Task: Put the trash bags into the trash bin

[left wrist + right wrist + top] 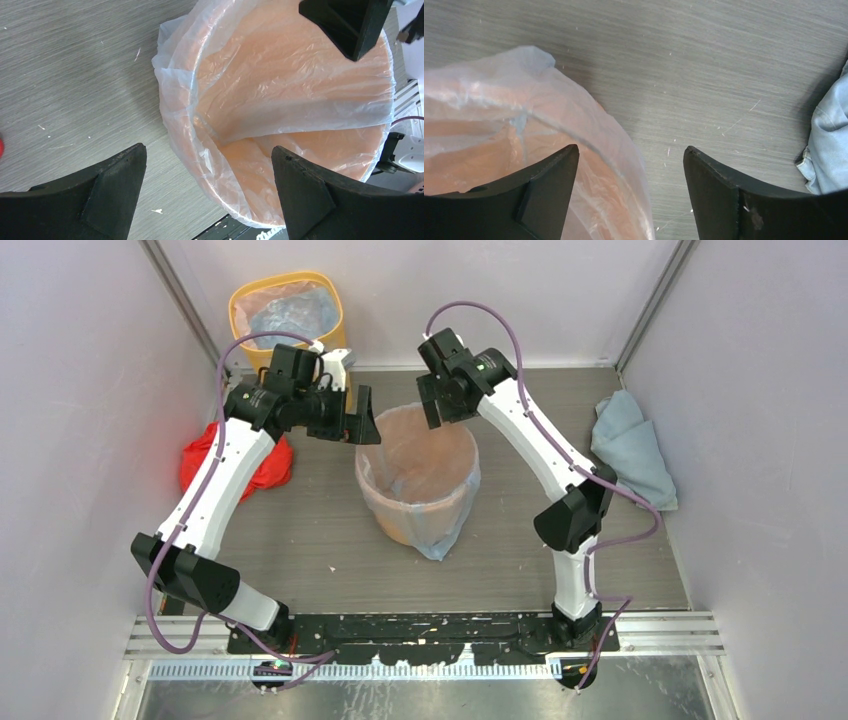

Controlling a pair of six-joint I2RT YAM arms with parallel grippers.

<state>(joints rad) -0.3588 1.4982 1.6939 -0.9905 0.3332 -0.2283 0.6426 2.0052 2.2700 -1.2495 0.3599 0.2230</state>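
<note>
While the thin, limp trash bag (280, 95) drapes over the rim of the orange trash bin (395, 523) between the arms, the left gripper (207, 150) and right gripper (631, 150) hover at its far edge, jaws spread, empty; the slippery film likely pinches best at its overhanging fold.

The trash bin (388, 512) is orange under a milky, see-through trash bag (280, 95). The table (320, 550) is grey with a streaked grain and white flecks. The left pincer (208, 150) and right pincer (630, 148) are matte black. Farther off are a yellow bin (240, 302), a red bundle (200, 460) and a pale blue cloth (632, 445).
</note>
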